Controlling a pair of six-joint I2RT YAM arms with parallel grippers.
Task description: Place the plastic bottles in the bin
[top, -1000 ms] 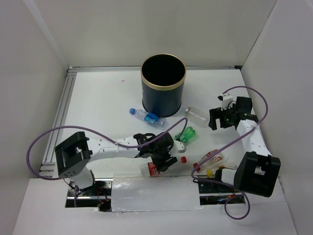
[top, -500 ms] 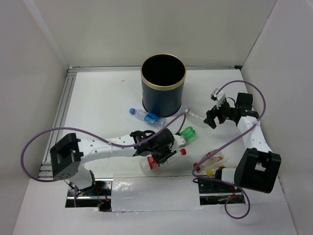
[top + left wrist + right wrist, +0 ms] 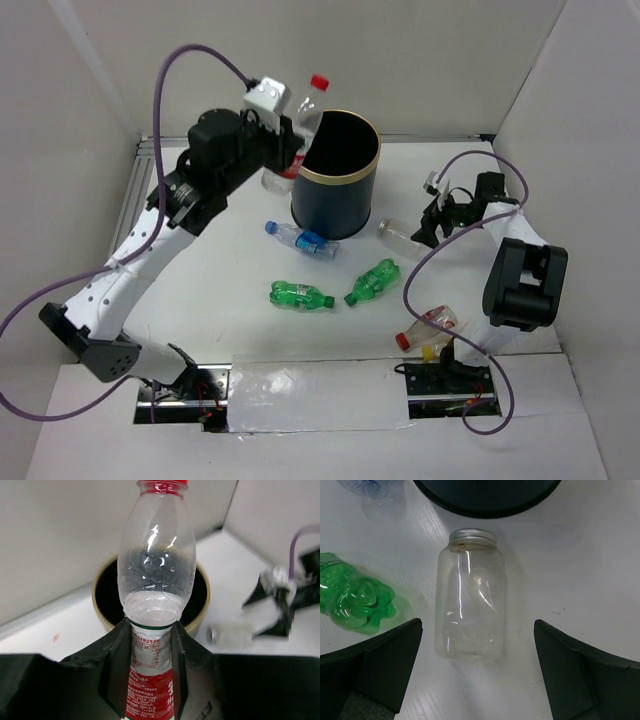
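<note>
My left gripper is shut on a clear bottle with a red cap and red label and holds it upright, raised at the left rim of the dark bin. In the left wrist view the bottle stands between my fingers with the bin's mouth right behind it. My right gripper is open, low over the table, its fingers either side of the base end of a plain clear bottle lying right of the bin, not touching it.
A blue-capped bottle lies in front of the bin. Two green bottles lie mid-table. Another red-capped bottle lies by the right arm's base. White walls close in on the left, back and right.
My left arm has lifted the red-capped bottle from the front of the table up to the bin's left rim. My right gripper has moved across to the plain clear bottle.
</note>
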